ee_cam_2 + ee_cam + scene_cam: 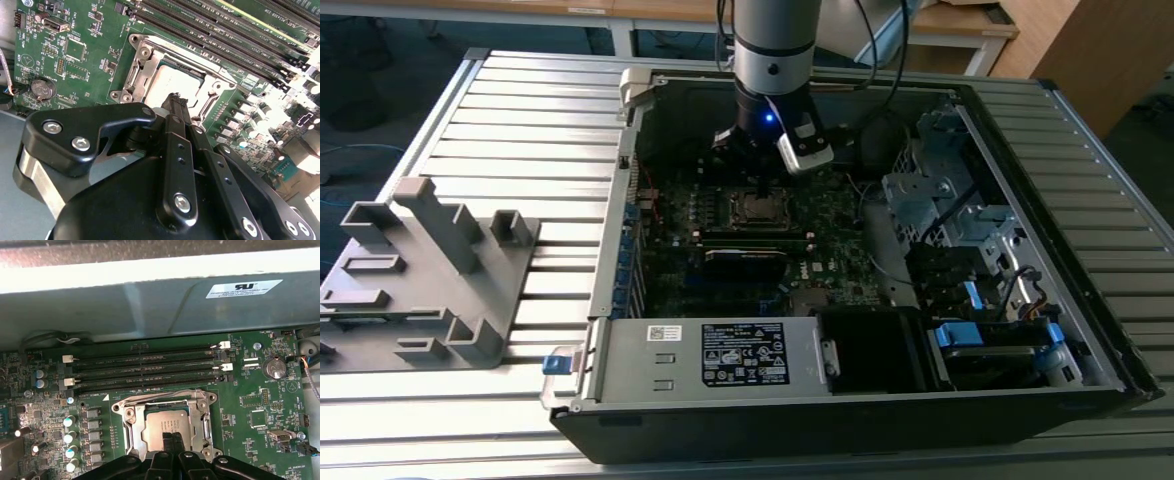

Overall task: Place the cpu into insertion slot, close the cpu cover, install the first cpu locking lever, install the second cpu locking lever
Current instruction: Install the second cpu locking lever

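The cpu (162,422) lies flat in the insertion slot, its dull metal top showing through the square window of the cpu cover (201,421). The silvery cover lies down around the chip and hides most of the socket beneath it. My gripper (171,439) is shut, its two black fingers pressed together with nothing seen between them. Their tips sit at the chip's near edge, and I cannot tell whether they touch it. In the second wrist view the gripper (176,102) points at the cpu (167,82) inside the cover (141,62). The exterior view has the gripper (763,186) right over the cpu (757,208).
Long black memory slots (145,365) run beside the socket, with the case wall (150,305) behind them. A coin battery (274,368) sits on the green board. The power supply (720,355) and drive cage (947,200) crowd the case. A grey fixture (427,270) stands outside on the slatted table.
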{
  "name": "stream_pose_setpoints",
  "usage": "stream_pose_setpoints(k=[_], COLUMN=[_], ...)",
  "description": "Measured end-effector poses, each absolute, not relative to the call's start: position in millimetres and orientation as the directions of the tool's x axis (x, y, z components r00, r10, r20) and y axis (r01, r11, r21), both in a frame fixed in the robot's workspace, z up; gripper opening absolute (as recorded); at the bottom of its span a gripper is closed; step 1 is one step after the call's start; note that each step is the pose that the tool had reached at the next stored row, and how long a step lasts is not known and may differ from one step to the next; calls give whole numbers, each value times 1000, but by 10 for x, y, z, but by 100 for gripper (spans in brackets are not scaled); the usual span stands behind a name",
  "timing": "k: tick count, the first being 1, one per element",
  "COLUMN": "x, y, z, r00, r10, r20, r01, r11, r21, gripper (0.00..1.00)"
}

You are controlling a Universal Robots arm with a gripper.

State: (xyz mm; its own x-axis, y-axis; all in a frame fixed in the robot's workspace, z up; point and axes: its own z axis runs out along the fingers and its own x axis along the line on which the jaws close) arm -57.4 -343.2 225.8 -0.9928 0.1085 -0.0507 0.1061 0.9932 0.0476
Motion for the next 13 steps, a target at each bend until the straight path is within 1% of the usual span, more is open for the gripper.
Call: stream_pose_setpoints(k=[13], x=[-574], y=[-3431], z=[2333], r00=[-993], r10=[109], r20=[-51], r01=[106], r11=[993], r21=[48], gripper=[11])
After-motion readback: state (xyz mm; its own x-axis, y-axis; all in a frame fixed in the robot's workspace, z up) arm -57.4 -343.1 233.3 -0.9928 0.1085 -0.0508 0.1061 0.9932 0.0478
